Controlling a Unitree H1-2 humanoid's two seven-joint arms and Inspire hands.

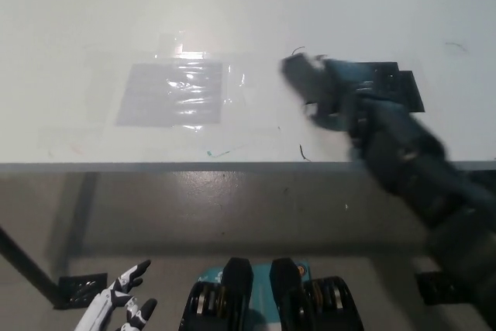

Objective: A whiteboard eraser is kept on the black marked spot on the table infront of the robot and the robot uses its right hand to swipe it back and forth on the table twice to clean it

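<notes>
We see the right hand (329, 98) gripping the eraser (304, 75) beside the black mark (403, 83) (motion-blurred), near the table (232, 156) edge; left hand (124, 304) hangs low, fingers spread.

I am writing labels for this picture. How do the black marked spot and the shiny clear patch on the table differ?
The black marked spot is dark and opaque; the clear patch is see-through and glossy. The spot lies toward the table's right, partly hidden by the right hand; the patch lies left, uncovered. Both lie flat on the table.
</notes>
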